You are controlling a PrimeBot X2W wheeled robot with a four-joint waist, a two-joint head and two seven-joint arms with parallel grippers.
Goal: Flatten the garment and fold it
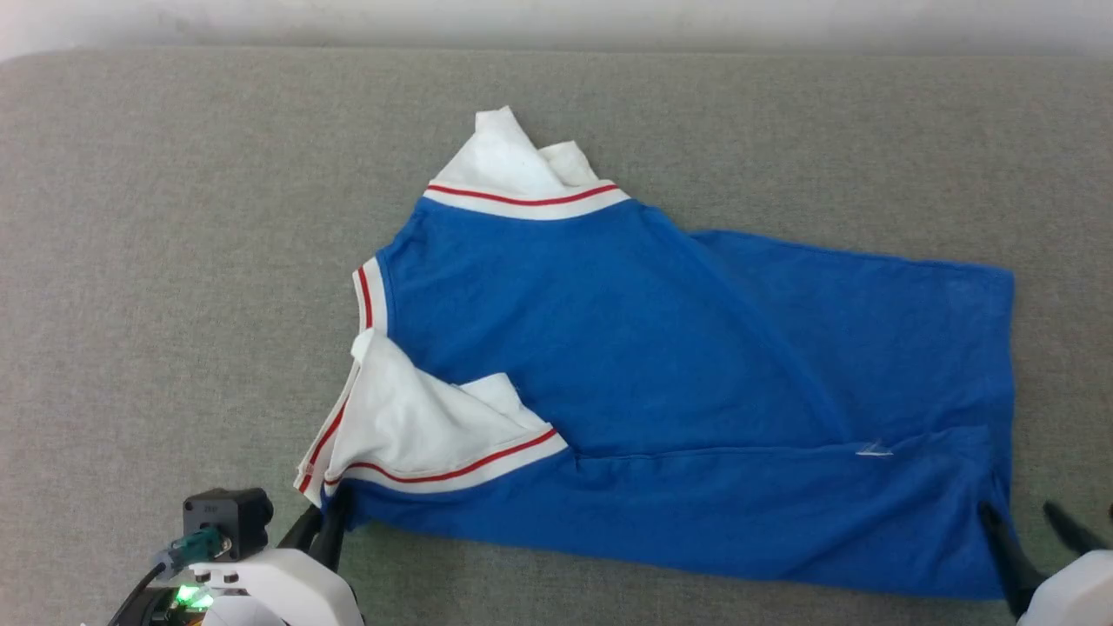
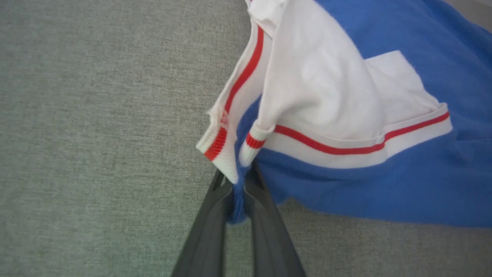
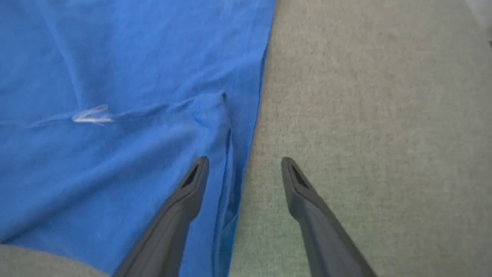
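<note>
The royal-blue garment (image 1: 661,374) lies sideways on the grey surface, neck end to the left, hem to the right. One white sleeve (image 1: 513,165) points toward the far side and the other white sleeve (image 1: 417,426) is folded over the near left corner. My left gripper (image 2: 238,181) is shut on a pinch of blue cloth under the red-striped cuff (image 2: 326,146), at the near left corner (image 1: 335,513). My right gripper (image 3: 244,163) stands open astride the garment's hem edge (image 3: 261,77), one finger over the cloth, one over the bare surface, at the near right corner (image 1: 1022,517).
A grey fabric surface (image 1: 174,261) spreads under everything, with a pale wall band (image 1: 556,22) at the far edge. A small white mark (image 1: 874,449) shows on a crease near the hem.
</note>
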